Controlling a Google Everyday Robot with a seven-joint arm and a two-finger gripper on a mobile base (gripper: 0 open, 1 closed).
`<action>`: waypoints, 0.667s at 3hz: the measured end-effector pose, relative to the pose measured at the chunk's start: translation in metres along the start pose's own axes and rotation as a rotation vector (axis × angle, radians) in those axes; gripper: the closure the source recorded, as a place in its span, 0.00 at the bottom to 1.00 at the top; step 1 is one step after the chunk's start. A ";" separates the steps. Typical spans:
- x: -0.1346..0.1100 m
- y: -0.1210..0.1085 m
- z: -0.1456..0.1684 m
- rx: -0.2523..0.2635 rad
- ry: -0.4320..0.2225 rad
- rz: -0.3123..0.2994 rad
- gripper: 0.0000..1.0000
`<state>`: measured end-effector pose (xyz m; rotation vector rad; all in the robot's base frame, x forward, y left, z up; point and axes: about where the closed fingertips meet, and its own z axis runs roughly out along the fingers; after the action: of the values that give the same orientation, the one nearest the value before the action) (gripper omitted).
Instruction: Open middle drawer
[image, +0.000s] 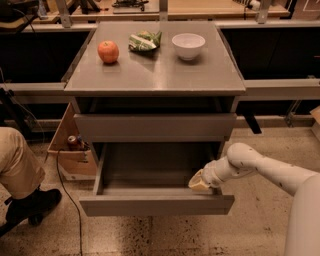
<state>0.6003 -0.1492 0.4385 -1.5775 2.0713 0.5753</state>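
Camera view takes in, at the far left, a person's trousered leg (17, 160) and dark shoe (31, 204), with a cardboard box (65, 155) holding a can (73, 143) tucked beside the cabinet and a cable (61, 187) trailing over the floor. On the desk (155, 75) sit a red apple (108, 51), a green snack bag (144, 41) and a white bowl (188, 45), in that order, all well apart from the work below. Under the desk top a closed grey drawer front (155, 127) runs across the cabinet. Beneath it the middle drawer (156, 205) stands well out toward the camera, its wide shallow tray bare and open to view. The gripper (199, 182) sits inside the drawer's right front corner, just behind the front panel and seemingly touching it. It is closed, but whether it has hold of the panel, cannot be told from here. The white arm (265, 170) reaches in from the lower right. By the look of it the opening step is essentially done, with the drawer near its full travel. The next move probably calls for releasing any contact with the front and lifting the gripper up and back to the right, clear of the panel's edge, without nudging the drawer shut.
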 end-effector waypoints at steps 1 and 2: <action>0.002 -0.006 0.023 0.004 -0.068 0.051 1.00; 0.003 -0.007 0.045 -0.029 -0.125 0.090 1.00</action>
<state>0.6113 -0.1267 0.4007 -1.4320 2.0567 0.7202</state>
